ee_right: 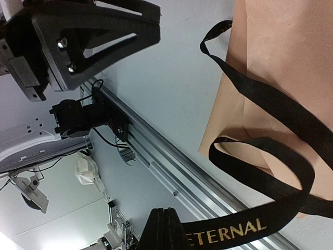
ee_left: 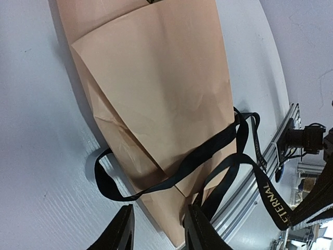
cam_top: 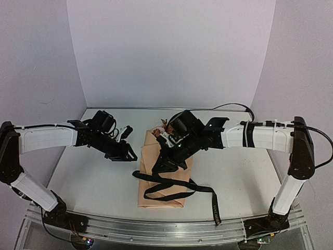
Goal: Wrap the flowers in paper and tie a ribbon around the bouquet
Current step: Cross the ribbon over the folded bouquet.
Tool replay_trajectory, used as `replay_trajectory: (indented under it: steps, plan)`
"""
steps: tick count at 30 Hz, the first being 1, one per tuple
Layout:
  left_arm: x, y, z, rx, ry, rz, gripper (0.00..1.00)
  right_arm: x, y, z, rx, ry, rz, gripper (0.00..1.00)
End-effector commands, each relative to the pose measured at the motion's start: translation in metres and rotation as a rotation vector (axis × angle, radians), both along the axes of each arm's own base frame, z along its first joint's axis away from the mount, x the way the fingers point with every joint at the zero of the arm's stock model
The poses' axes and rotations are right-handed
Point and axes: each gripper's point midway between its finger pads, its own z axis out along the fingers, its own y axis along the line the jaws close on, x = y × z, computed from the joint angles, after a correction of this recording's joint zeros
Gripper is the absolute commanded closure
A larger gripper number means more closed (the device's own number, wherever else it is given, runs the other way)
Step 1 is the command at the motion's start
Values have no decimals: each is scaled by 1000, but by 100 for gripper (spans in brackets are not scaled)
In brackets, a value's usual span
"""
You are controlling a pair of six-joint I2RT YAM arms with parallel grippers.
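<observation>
At the lower centre of its wrist view, the right end effector [ee_right: 165, 230] pinches the ribbon [ee_right: 270, 109]; the left end effector [ee_left: 158, 229] stands part-open, empty, beside the bouquet [ee_left: 156, 94].

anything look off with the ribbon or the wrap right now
Yes: the ribbon is untied and slack. Its loose loops sprawl askew over the narrow end of the bouquet, and one tail trails across the table toward the near edge.

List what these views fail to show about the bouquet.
- Flowers: in the top view, mostly covered by paper and the right arm; absent from both wrist views.
- Ribbon crossing: in the top view, under the right pincer; whether it is knotted is unclear.
- Right pincer's grip: in the right wrist view, cut off by the bottom edge.
</observation>
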Motion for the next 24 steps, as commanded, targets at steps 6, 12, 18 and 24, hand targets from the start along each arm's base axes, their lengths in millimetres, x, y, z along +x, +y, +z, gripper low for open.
replay_trajectory:
  steps: [6, 12, 18, 24]
  plan:
    - [-6, -24, 7, 72, -90, -134, 57, -3, -1, 14, 54, -57, 7, 100]
    - [-4, -37, -13, 123, -69, -192, 51, 0, -13, -20, -16, -78, -30, 100]
    - [-5, -50, -26, 141, -33, -248, 46, -1, -18, -50, -35, -72, -39, 100]
    - [-14, -53, -41, 161, 9, -288, 46, 2, -18, -64, -53, -84, -46, 100]
